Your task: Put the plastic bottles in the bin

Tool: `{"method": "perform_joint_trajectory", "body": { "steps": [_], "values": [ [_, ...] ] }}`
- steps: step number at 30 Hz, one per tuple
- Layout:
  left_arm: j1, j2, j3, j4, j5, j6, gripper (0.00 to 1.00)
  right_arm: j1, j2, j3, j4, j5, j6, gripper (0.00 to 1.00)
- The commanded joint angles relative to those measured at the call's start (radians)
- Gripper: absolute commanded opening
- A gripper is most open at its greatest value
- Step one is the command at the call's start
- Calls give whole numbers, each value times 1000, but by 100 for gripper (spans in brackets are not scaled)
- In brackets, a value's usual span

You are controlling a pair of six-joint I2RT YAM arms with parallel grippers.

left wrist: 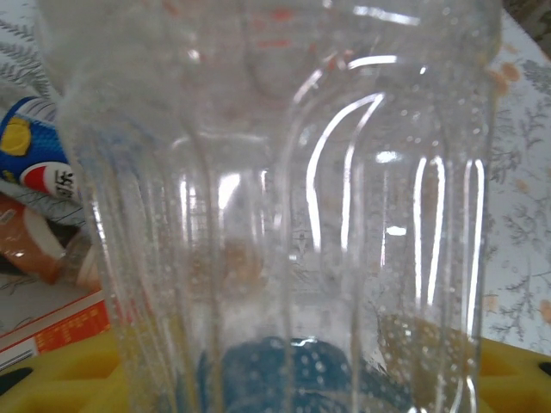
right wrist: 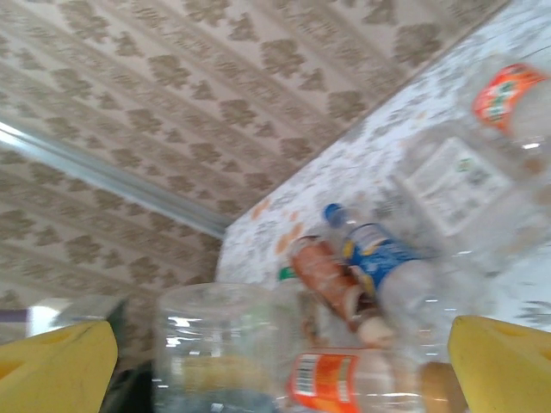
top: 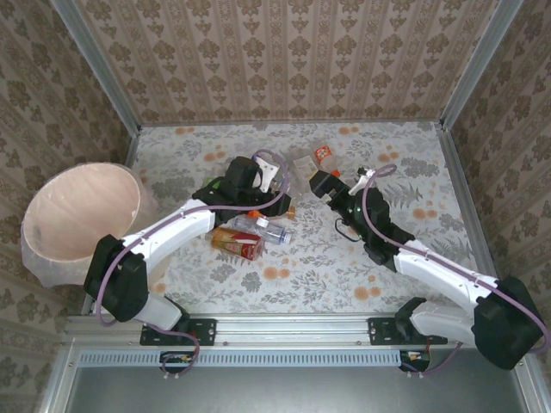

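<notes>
My left gripper (top: 265, 176) is shut on a clear plastic bottle (left wrist: 284, 172), whose ribbed body fills the space between its yellow fingers (left wrist: 52, 379). My right gripper (top: 325, 184) stands wide open just right of it; another bottle (right wrist: 224, 344), with an orange label, lies on the table well below its fingers. More plastic bottles lie on the table: a blue-labelled one (top: 269, 229), a red-labelled one (top: 238, 244), and an orange-labelled one (top: 324, 155) beside a crushed clear one (top: 303, 165). The pink-beige bin (top: 52, 249) stands at the table's left edge.
Patterned walls close in the table at the back and both sides. A metal rail (top: 284, 327) runs along the near edge by the arm bases. The flowered table (top: 413, 172) has open room at the right and near the front.
</notes>
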Motion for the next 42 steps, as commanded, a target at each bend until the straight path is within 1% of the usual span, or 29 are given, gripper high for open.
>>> {"method": "perform_joint_trajectory", "body": {
  "steps": [1,5,8,11,14,17,20,25,28,31,36,39,42],
  "values": [
    [9,-29,31,-28,-45,-6,53,-19,-48,-58,-121,136,-71,100],
    [10,-36,35,-34,-64,-7,53,-55,-75,-135,-96,157,-77,100],
    [16,-43,39,-38,-77,-11,53,-88,-80,-169,-85,147,-97,100],
    [25,-47,51,-54,-88,-17,52,-103,-70,-185,-54,123,-192,100],
    [38,-63,68,-74,-99,-18,52,-110,-41,-195,3,119,-322,100],
    [50,-85,96,-110,-158,-18,52,-132,-5,-192,54,113,-401,100],
    [62,-103,151,-187,-249,-34,51,-151,24,-171,73,101,-427,100],
    [68,-161,258,-326,-347,-47,51,-159,76,-134,83,48,-469,100],
    [69,-198,335,-428,-447,-38,51,-159,90,-122,84,39,-477,100],
    [72,-228,409,-523,-589,-18,51,-160,89,-119,89,34,-479,100],
    [80,-269,465,-593,-813,32,51,-162,84,-108,84,38,-498,100],
    [86,-292,506,-642,-923,62,51,-167,79,-88,57,43,-521,100],
    [112,-321,536,-707,-1062,50,51,-170,76,-72,49,43,-533,100]
  ]
}}
